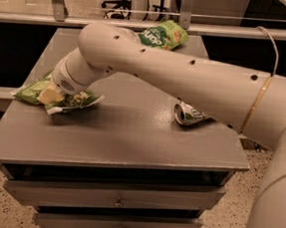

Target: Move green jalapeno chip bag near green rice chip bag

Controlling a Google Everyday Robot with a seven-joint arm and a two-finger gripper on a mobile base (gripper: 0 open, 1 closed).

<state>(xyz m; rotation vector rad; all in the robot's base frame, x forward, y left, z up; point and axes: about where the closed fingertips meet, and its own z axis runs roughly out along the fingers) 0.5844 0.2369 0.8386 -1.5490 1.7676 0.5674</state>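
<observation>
**Camera view.** The gripper (49, 96) is down at the left side of the worktop (130, 145), set on or into the green jalapeno chip bag (80, 99). The state of the jaws cannot be told. The wrist housing covers the point of contact, so grasping or merely pressing is undetermined.

The jalapeno bag lies crumpled near the left edge of the worktop. One end reaches toward the rim, and its white border shows at the near right corner. The green rice chip bag (162, 36) sits at the far edge, well apart from the jalapeno bag. A crushed can (187, 114) lies on its side right of centre. By my judgement it is clear of the straight line between the two bags.

**Handling, as assessed.**
- The jalapeno bag should be light and soft, with a slippery foil skin and brittle contents.
- It will crumple under a pinch.
- The better hold is a crimped end seam or a gathered fold of the top face, not a squeeze across the filled body.
- So light a load may slip from the jaws or swing when lifted.
- Dragging it may bunch the foil.

**Concealed or unclear.**
- The middle of the jalapeno bag is under the gripper, and its lettering is not legible.
- The near edge of the rice bag is cut by the arm (186, 80).
- The arm runs out of frame at the right and hides the middle of the worktop's right edge.
- The can's label cannot be read.
</observation>
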